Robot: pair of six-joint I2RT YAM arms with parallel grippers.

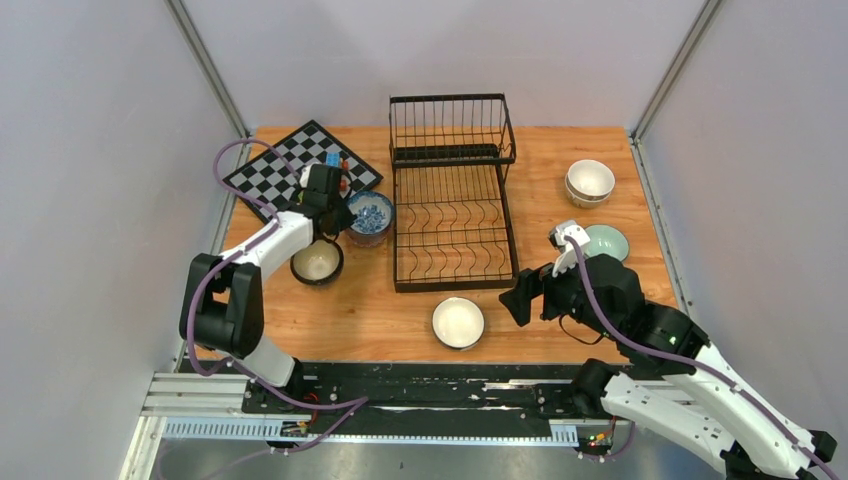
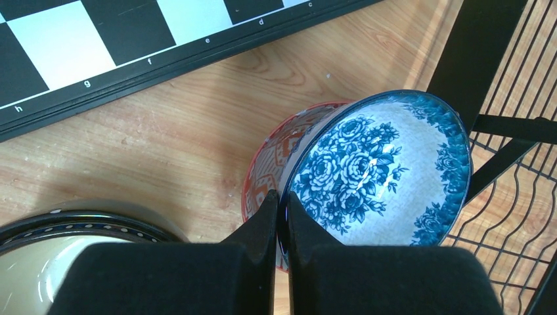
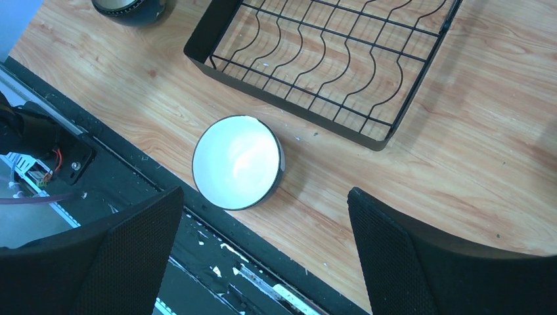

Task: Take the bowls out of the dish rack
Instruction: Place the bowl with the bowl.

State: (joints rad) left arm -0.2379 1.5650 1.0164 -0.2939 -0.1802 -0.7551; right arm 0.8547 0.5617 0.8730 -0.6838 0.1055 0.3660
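The black wire dish rack [image 1: 452, 215] [image 2: 519, 164] [image 3: 282, 102] stands mid-table with no bowls in it. Just left of it, my left gripper [image 1: 340, 222] [image 2: 284, 197] is shut on the rim of a blue-white floral bowl [image 1: 372, 212] [image 2: 387, 170]. That bowl sits tilted in a red-patterned bowl [image 2: 276, 157]. A dark bowl with a cream inside [image 1: 317, 261] [image 2: 59, 239] [image 3: 128, 8] lies close by on the near left. My right gripper [image 1: 522, 295] [image 3: 264, 191] hangs open and holds nothing, above and right of a white bowl [image 1: 458, 322] [image 3: 238, 161] by the front edge.
A mint green bowl [image 1: 606, 242] and stacked cream bowls [image 1: 590, 180] sit on the right side of the table. A chessboard [image 1: 290, 165] [image 2: 98, 39] with small toy blocks [image 1: 335, 160] lies at the back left. The black rail [image 3: 197, 230] runs along the front edge.
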